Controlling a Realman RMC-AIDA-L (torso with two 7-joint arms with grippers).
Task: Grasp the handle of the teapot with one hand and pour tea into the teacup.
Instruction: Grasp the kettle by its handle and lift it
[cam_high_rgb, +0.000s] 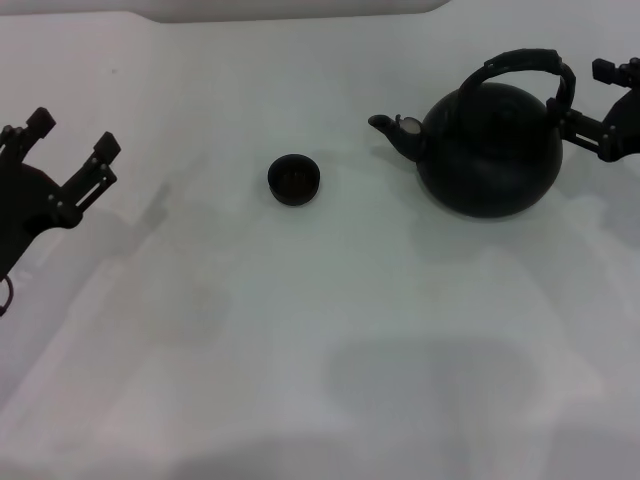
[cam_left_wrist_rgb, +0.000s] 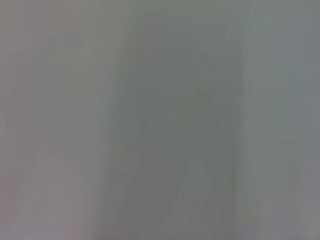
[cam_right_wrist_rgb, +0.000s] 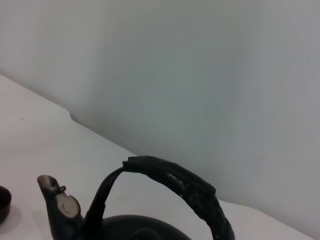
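The matte black teapot (cam_high_rgb: 490, 150) stands on the white table at the right, its spout (cam_high_rgb: 395, 130) pointing left toward the small dark teacup (cam_high_rgb: 294, 180). The ribbed black handle (cam_high_rgb: 520, 62) arches over the pot. My right gripper (cam_high_rgb: 602, 105) is open at the right edge, with the handle's right end between its fingers. The right wrist view shows the handle (cam_right_wrist_rgb: 185, 185), the spout (cam_right_wrist_rgb: 55, 200) and a sliver of the teacup (cam_right_wrist_rgb: 4, 202), but not my fingers. My left gripper (cam_high_rgb: 72, 135) is open and empty at the far left.
The white table (cam_high_rgb: 320, 330) spreads under everything, with a pale wall behind it (cam_right_wrist_rgb: 200, 75). The left wrist view shows only a plain grey surface.
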